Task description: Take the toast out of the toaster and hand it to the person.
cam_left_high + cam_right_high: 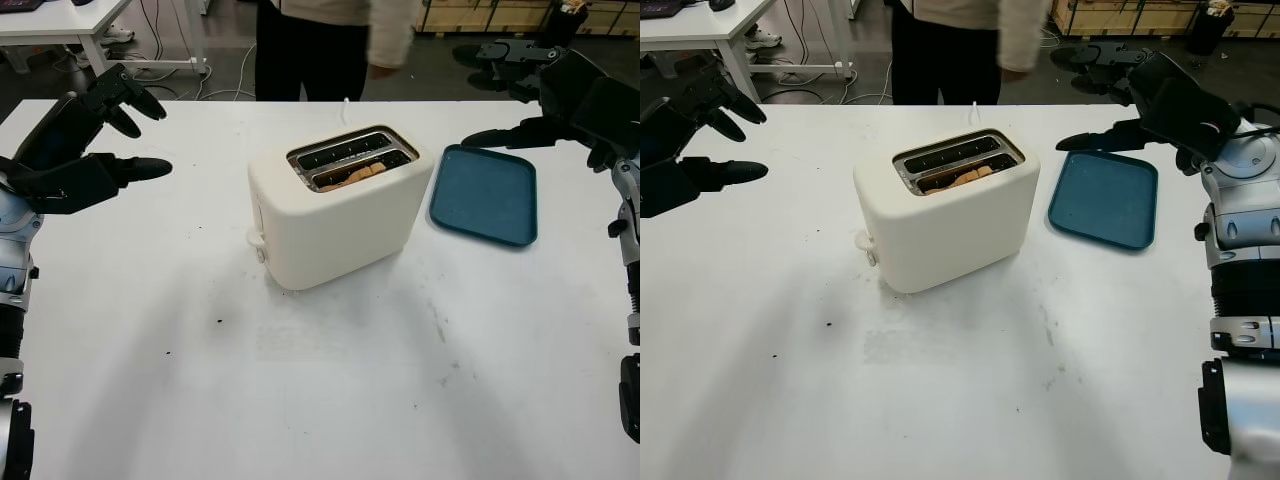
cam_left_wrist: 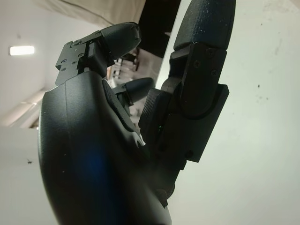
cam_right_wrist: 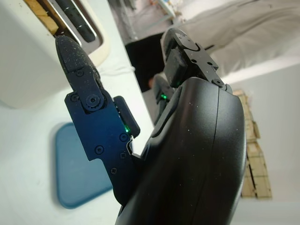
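Your toast (image 1: 352, 176) sits in the front slot of the cream toaster (image 1: 335, 215) at the middle of the white table (image 1: 330, 380), with a blue tray (image 1: 485, 195) just to its right. Both your left hand (image 1: 85, 150) and right hand (image 1: 560, 95) hover open above the table's far corners, holding nothing, while a person (image 1: 320, 45) stands behind the table
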You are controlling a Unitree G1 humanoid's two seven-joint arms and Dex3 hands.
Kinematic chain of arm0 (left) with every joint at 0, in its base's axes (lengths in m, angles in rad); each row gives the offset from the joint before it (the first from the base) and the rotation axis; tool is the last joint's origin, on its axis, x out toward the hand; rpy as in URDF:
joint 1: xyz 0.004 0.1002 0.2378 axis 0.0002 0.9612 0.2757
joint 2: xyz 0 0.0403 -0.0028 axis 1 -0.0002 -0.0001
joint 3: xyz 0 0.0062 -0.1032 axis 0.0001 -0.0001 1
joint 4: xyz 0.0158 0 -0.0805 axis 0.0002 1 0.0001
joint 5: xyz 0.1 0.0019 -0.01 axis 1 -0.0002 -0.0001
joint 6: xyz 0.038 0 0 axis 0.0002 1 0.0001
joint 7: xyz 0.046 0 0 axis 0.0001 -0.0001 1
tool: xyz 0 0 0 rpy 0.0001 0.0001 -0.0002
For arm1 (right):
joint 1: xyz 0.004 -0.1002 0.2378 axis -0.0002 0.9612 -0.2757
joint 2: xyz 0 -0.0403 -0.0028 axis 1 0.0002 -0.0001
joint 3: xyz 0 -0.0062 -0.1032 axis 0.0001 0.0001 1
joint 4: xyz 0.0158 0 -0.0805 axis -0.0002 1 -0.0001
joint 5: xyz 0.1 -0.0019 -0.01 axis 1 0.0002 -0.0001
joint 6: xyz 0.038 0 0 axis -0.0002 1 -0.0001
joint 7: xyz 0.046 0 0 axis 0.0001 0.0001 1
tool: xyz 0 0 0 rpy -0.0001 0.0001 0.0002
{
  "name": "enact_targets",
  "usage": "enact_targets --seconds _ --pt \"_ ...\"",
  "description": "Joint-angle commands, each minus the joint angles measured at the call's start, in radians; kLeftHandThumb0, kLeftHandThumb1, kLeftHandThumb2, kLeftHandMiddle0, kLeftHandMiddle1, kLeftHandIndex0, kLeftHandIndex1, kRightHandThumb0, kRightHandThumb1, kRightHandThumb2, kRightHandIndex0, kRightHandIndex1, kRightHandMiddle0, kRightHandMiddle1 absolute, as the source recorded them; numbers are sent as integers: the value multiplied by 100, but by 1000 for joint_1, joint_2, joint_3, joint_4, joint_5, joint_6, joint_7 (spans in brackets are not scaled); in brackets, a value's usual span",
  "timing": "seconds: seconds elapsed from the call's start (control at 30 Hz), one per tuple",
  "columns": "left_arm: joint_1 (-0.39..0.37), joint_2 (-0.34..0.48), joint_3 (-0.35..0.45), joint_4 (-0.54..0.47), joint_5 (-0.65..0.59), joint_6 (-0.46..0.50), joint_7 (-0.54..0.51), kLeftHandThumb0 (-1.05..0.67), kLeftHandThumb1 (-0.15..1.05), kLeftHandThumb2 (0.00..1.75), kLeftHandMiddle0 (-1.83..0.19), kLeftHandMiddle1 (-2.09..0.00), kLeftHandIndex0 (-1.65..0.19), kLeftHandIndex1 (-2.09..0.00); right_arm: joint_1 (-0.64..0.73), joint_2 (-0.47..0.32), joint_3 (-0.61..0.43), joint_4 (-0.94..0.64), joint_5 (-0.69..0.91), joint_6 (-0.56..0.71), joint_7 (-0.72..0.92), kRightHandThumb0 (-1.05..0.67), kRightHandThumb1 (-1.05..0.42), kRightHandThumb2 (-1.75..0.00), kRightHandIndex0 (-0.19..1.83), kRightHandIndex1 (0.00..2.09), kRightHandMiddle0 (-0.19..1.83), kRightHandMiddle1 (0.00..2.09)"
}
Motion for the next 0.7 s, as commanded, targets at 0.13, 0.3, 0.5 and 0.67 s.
enact_targets --seconds 0.13,0.3,0.5,0.67 --pt "10 -3 6 0 -6 1 13 -105 92 23 0 -165 0 -151 1 5 -6 7 2 -13 -6 -61 -69 0 2 65 37 1" --pt "7 -3 0 0 1 0 14 -105 92 23 0 -165 0 -151 9 0 -6 -6 0 -11 -5 -60 -70 0 2 67 38 1" --pt "9 -9 3 0 -5 0 19 -105 92 23 0 -165 0 -150 3 4 -9 -3 12 -5 1 -59 -69 0 0 69 37 0" --pt "12 -6 3 -2 -4 1 21 -105 92 23 0 -165 0 -150 0 6 -2 -10 -3 3 -14 -62 -68 0 0 70 38 1"
